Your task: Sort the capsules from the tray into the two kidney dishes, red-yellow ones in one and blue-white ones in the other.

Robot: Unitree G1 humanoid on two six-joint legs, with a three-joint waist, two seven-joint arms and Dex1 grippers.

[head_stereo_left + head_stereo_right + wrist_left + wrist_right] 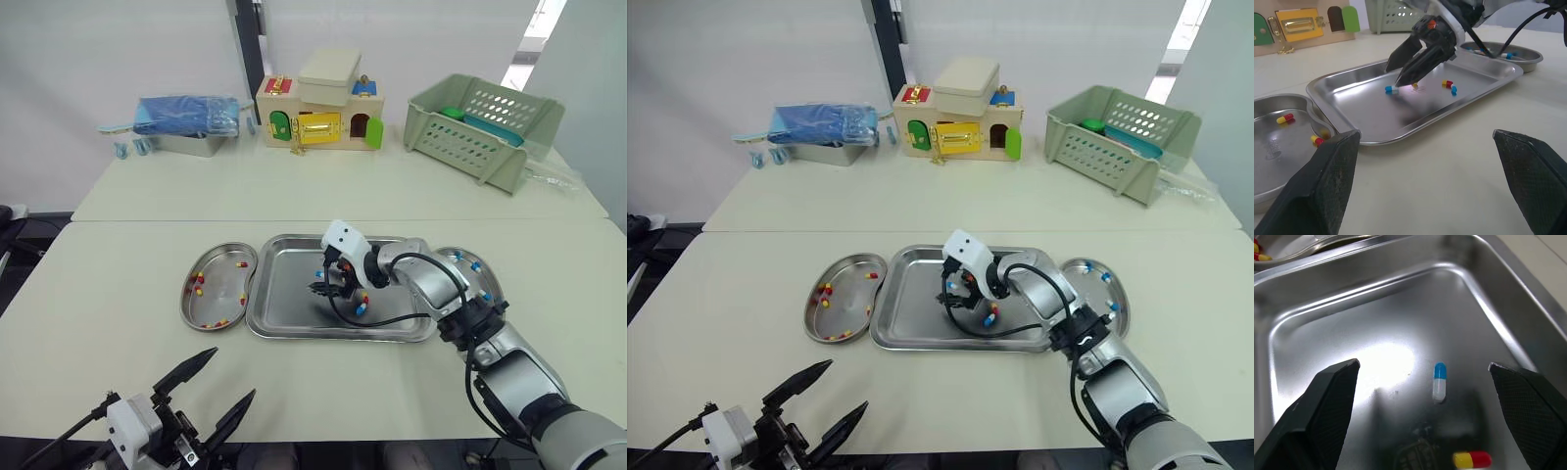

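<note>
Left eye view puts the left gripper (233,372) nearest, low at the left over bare tabletop, its two black fingers spread wide and holding nothing. Beyond it, the left kidney dish (221,292) lies against the tray's left edge and holds several red-yellow capsules (199,282), scattered mostly round its rim. The steel tray (289,299) sits in the middle of the near table. Inside it, the right gripper (326,287) points down close to the tray floor, left of centre. Its jaws stand wide apart and grip nothing. In the right wrist view, a blue-white capsule (1439,381) lies flat on the tray floor between the two fingers, touching neither, and a red-yellow capsule (1472,459) lies near it. Just to the right of the gripper, a red-yellow and a blue-white capsule (1453,89) lie close together on the tray. The right kidney dish (495,284) lies at the tray's right edge, partly behind the right arm, with a few blue-white capsules in it. On the far table stand a blue bundle (186,115), a toy house (318,113) and a green basket (480,127).
</note>
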